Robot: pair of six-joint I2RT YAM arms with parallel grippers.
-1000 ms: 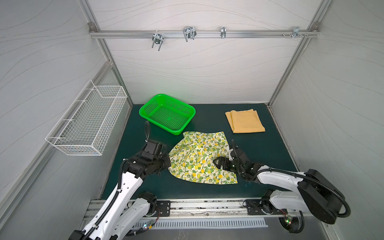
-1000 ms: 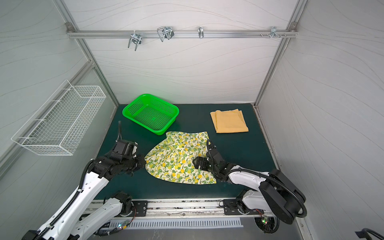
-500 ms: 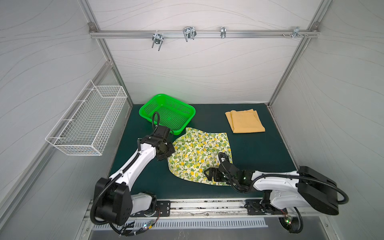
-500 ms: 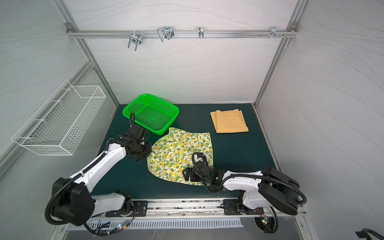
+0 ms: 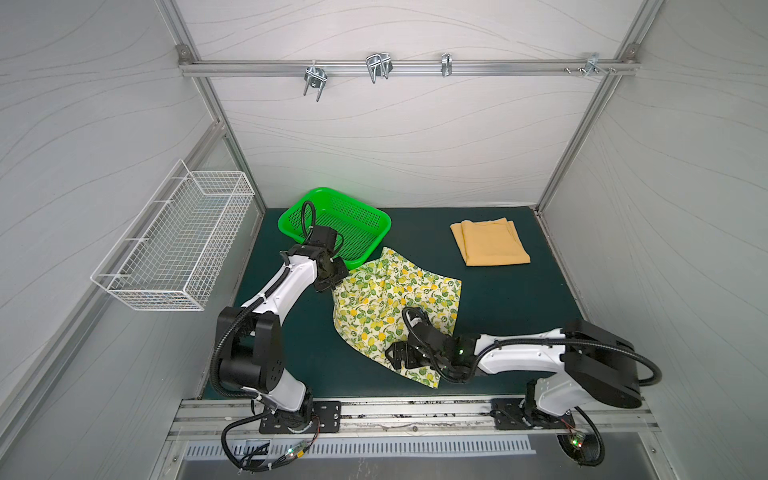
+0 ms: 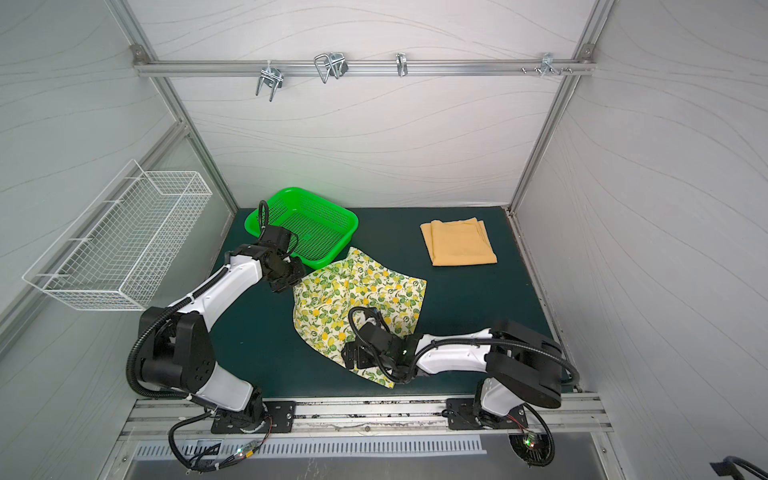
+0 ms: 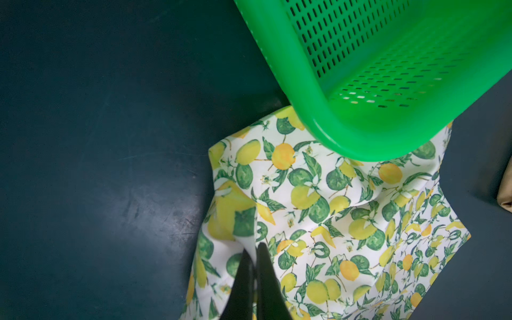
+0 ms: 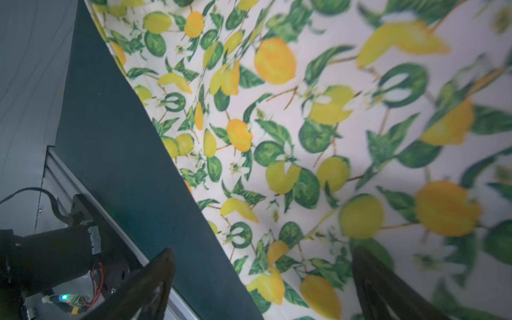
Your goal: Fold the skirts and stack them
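So my left end effector [image 7: 254,249] is clamped tight on a corner of the lemon skirt [image 5: 395,299]. The left wrist view shows it best: two black fingers [image 7: 267,279] pressed together with a ridge of thin cream cloth pinched up between them, and the yellow-lemon, green-leaf print puckering toward the pinch. In both top views the pinch itself is hidden under my wrist. All you get there is the end effector sitting at the skirt's corner, just beside the green basket [image 5: 357,224]. The basket is glossy hard plastic with rows of little slots and a fat rounded rim, and up close its corner hides a bit of the skirt's edge. My right end effector [image 8: 263,263] is spread wide and gripping nothing. The right wrist view has one finger over the dark green table [image 5: 498,316] and its partner over the printed cloth, right at the skirt's near edge. The top views show what neither wrist view really does: the lemon skirt lies mid-table as a rumpled, lopsided sheet, and the mustard skirt [image 5: 490,243] is folded into a neat flat rectangle at the far right, well apart from it. The table is a matte mat with faint scuffs.
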